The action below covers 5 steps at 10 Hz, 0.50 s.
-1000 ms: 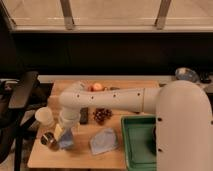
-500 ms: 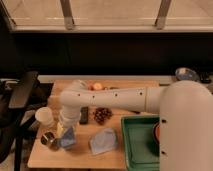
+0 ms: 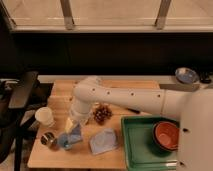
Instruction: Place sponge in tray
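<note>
The light-blue sponge (image 3: 75, 134) is at the front left of the wooden table, held in my gripper (image 3: 72, 126). The gripper holds it from above at the end of the white arm (image 3: 125, 99), and it hides the sponge's top. The sponge may be touching the table or above it; I cannot tell which. The green tray (image 3: 139, 148) is at the front right of the table, well to the right of the sponge, with a red-brown bowl (image 3: 166, 135) in its right half.
A blue-grey cloth (image 3: 104, 141) lies between the sponge and the tray. A small round blue cup (image 3: 63, 143) and a can (image 3: 48, 139) stand left of the sponge. A white cup (image 3: 44, 116) stands further left. A dark cluster (image 3: 102, 113) lies behind. A blue bowl (image 3: 186, 75) sits on the back ledge.
The arm and gripper have shifted slightly to the right, and the sponge in the gripper seems to have shifted with them. Nothing else has moved.
</note>
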Each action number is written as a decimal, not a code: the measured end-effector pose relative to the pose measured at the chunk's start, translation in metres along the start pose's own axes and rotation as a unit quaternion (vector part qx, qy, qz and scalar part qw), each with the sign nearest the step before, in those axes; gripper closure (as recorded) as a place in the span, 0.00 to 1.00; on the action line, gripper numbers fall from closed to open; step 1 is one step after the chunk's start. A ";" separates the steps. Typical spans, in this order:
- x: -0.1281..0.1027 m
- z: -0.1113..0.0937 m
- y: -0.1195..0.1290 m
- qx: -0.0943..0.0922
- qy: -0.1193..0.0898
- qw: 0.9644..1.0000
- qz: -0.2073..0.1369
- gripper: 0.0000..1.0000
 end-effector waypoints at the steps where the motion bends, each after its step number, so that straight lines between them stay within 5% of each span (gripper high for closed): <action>1: 0.009 -0.018 -0.017 -0.001 -0.007 1.000 0.014 0.91; 5: 0.038 -0.067 -0.071 0.009 -0.031 0.997 0.073 0.91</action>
